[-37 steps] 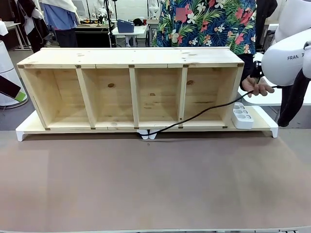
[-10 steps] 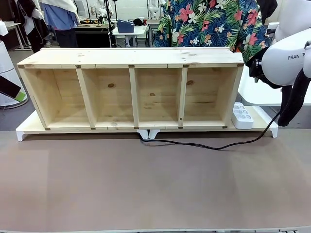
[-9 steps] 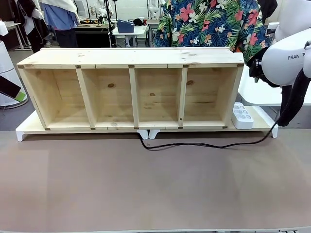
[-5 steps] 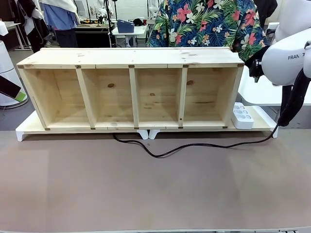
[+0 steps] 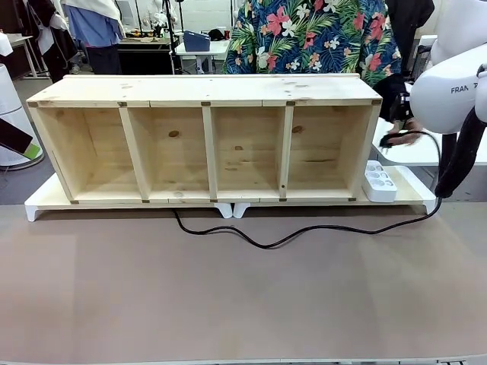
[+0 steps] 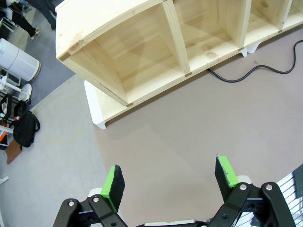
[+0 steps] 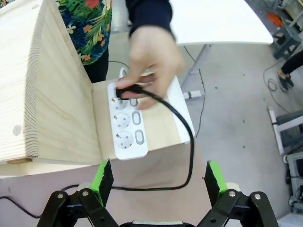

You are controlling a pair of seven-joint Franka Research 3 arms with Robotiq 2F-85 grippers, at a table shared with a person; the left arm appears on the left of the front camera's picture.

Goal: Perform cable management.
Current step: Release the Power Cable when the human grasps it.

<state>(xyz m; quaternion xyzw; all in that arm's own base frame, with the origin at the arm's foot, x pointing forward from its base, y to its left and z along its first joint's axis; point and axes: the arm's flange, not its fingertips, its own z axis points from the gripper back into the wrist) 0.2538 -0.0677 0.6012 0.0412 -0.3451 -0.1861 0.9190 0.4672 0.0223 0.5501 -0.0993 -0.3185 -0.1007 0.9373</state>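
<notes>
Right wrist view, upper centre: hand (image 7: 150,56) holding cable (image 7: 182,120) plug above strip (image 7: 127,124). Both grippers (image 7: 157,179) (image 6: 171,183) hanging with jaws apart, empty.

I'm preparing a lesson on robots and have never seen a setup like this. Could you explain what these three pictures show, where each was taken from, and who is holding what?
The wide picture comes from a fixed camera on the robot's side of a table, looking across at a person. The other two come from cameras on the robot's wrists, looking down past each arm's gripping part.

A long wooden shelf with four open compartments stands on the brown table. A white power strip sits at the shelf's right end. A black cable trails across the table in front.

In the right wrist view, the person's hand holds the cable's plug above the strip's top socket.

The left end effector and the right end effector, each with green pads, are both open and hold nothing.
</notes>
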